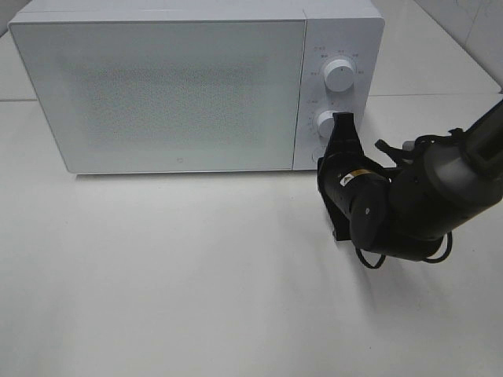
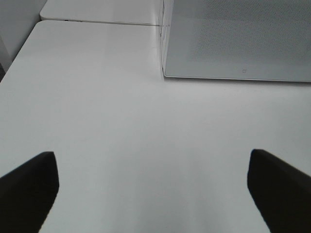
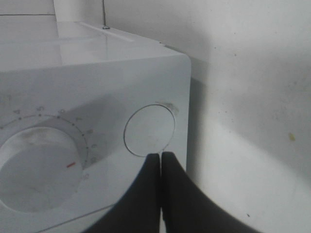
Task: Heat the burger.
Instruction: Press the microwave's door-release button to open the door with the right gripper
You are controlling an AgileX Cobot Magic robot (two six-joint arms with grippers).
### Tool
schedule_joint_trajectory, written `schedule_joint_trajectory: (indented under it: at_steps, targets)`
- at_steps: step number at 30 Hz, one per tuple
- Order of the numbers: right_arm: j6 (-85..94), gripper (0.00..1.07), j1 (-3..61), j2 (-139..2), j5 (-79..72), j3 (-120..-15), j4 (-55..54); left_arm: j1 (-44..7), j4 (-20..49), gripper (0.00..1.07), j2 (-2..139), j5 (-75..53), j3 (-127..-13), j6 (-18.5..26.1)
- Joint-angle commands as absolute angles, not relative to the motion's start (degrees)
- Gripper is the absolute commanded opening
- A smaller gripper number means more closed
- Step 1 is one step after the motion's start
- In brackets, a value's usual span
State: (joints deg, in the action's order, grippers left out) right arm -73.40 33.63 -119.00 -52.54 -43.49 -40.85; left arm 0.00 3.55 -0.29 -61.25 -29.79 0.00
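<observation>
WORKTOP LARGELY OPEN: A boxy white microwave oven, its frosted door shut, walls off the back of the white worktop. In front of it, the wide left and middle stretch lies bare and open to a reach, as does a strip to the oven's right. The bulky black right arm blocks the space before the control panel. Its right gripper, jaws pressed together, sits at the edge of the round white push button, near the lower white dial. The left gripper, jaws spread wide, hangs over bare worktop, apart from the oven's front corner.
</observation>
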Motion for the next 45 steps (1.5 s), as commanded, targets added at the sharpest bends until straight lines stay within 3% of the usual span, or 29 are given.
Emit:
schedule_joint_trajectory:
  at_steps: [1, 45]
  targets:
    - [-73.51, 0.00, 32.66, -119.35, -52.02, -45.26, -39.59, 0.00, 3.78, 0.98, -1.15, -61.36, -29.62, 0.00]
    - [-70.13, 0.00, 30.65, -123.53, -54.66, -52.08, -42.63, 0.00, 3.78, 0.98, -1.15, -61.36, -29.62, 0.00]
